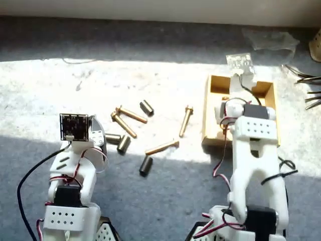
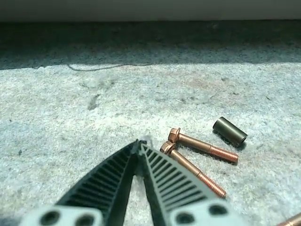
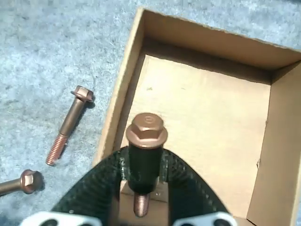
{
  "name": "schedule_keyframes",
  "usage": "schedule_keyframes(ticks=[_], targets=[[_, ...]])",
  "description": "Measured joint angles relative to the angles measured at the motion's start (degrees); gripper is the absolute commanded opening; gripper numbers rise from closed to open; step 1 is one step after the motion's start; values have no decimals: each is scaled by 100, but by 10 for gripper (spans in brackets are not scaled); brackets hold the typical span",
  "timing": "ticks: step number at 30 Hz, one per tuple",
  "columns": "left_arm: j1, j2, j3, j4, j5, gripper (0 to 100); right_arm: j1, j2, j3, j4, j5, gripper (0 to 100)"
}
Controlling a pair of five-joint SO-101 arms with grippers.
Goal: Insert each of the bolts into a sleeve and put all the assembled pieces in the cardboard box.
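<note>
My right gripper (image 3: pixel 143 156) is shut on a dark sleeve (image 3: pixel 143 168) with a copper bolt (image 3: pixel 146 130) pushed through it, held over the near-left part of the open cardboard box (image 3: pixel 211 40) (image 1: pixel 214 83). My left gripper (image 2: pixel 139 144) is shut and holds nothing, its tips just short of two loose bolts (image 2: pixel 203 145) (image 2: pixel 194 170) and a sleeve (image 2: pixel 230 132). On the table between the arms lie several bolts, such as these bolts (image 1: pixel 131 114) (image 1: pixel 186 120) (image 1: pixel 162 147), and several sleeves, such as these sleeves (image 1: pixel 146 107) (image 1: pixel 124 144) (image 1: pixel 146 165).
The box floor (image 3: pixel 207 108) is bare cardboard. Two bolts (image 3: pixel 70 123) (image 3: pixel 21 182) lie just outside the box's left wall. A clear plastic bag (image 1: pixel 268 39) and dark cables (image 1: pixel 306 90) sit at the far right. Sunlight crosses the grey table (image 1: pixel 45 85).
</note>
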Motion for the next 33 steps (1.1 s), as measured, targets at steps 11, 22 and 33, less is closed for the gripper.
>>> schedule_keyframes(ticks=[11, 22, 33], targets=[[0, 0, 0, 0, 0, 11, 18, 2242, -1240, -9, 0, 10], [0, 0, 0, 0, 0, 11, 0, 2813, -1407, -9, 0, 43], [0, 0, 0, 0, 0, 11, -35, 2919, -1451, -18, 0, 202]])
